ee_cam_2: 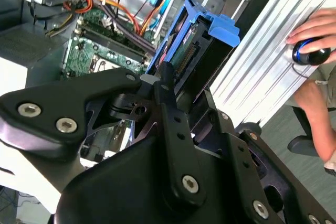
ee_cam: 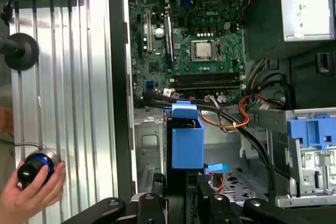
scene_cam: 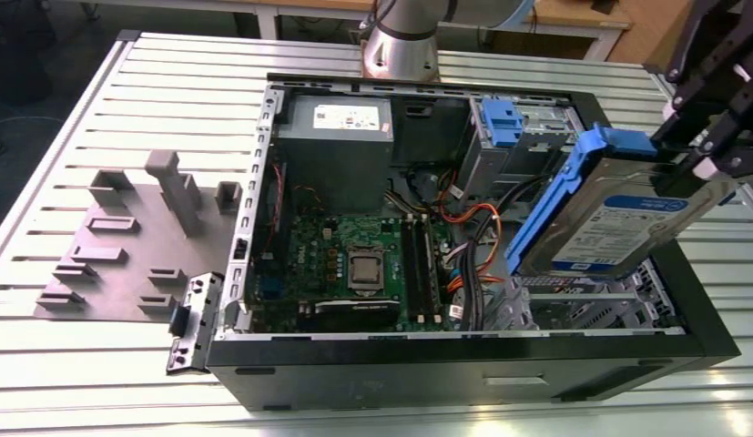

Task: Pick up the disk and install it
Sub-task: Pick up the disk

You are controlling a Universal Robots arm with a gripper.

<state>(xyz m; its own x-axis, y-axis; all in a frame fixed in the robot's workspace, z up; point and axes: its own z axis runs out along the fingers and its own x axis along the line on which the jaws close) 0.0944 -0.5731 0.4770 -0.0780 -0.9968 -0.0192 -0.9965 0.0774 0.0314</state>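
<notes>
**Blue-railed disk held over the open case**

Black fingers of the gripper (scene_cam: 698,168) are clenched on one end of the disk (scene_cam: 601,223), and we see that grip in both wrist views too. The disk hangs tilted on its edge with its label facing outward. It is above the open case (scene_cam: 473,350), by the case's edge at the exterior view's right. Its low end dips toward the metal drive cage (scene_cam: 583,300); we cannot tell whether they touch. A green circuit board (scene_cam: 351,255) lies in the middle of the case, and a second blue carrier (scene_cam: 503,123) sits at the far edge. In the first wrist view a hand (ee_cam: 37,195) rests on a round knob (ee_cam: 32,167) on the slatted table (scene_cam: 169,82).
</notes>
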